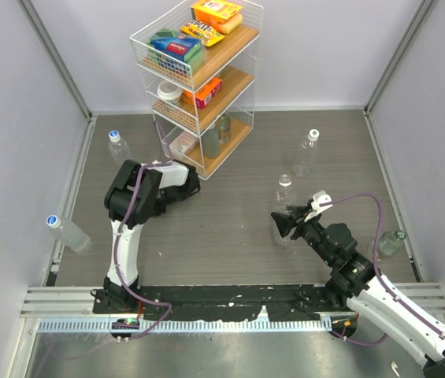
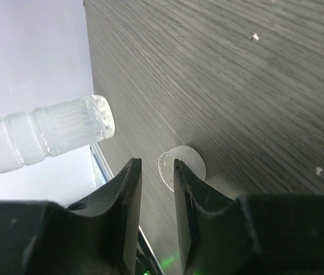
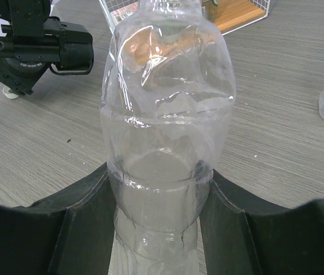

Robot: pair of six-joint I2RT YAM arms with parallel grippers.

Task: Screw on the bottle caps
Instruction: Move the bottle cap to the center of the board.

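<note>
My right gripper (image 1: 287, 224) (image 3: 160, 172) is shut on the ribbed upper body of a clear upright bottle (image 1: 285, 193) (image 3: 167, 97) at centre right. My left gripper (image 1: 190, 186) (image 2: 155, 166) is low over the table by the rack, jaws narrowly open with nothing between them. A white bottle cap (image 2: 184, 163) lies flat just past its fingertips, partly behind the right finger (image 2: 187, 195). The right wrist view shows that cap (image 3: 10, 93) under the left gripper (image 3: 35, 48). A capped bottle (image 1: 117, 146) (image 2: 47, 134) stands at the far left.
A white wire rack (image 1: 206, 79) with boxes and jars stands at the back centre, close to the left gripper. Another capped bottle (image 1: 68, 233) stands by the left wall. One bottle (image 1: 307, 153) stands at the back right and one (image 1: 391, 242) by the right wall.
</note>
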